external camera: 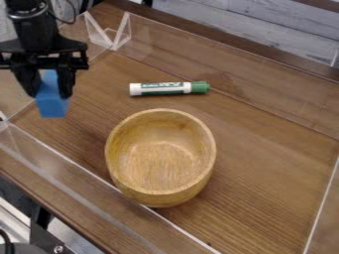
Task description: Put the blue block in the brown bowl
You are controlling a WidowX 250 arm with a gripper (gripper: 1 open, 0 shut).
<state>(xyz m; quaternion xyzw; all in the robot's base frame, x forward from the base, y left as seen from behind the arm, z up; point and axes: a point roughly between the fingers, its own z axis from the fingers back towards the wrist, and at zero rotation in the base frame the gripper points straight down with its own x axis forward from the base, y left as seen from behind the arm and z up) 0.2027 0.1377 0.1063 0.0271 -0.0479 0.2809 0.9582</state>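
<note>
One blue block pinched at its upper half by closed gripper, hanging clear of table. Looks light, rigid, matte, unlikely to slip; short drop into brown bowl probably harmless.

Block left of bowl

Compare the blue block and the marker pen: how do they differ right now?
The blue block is short, chunky and plain blue; the marker pen is long, slim, white with a green cap. The block hangs off the table in the shut gripper; the pen lies flat, untouched. Both sit outside the brown bowl.
</note>
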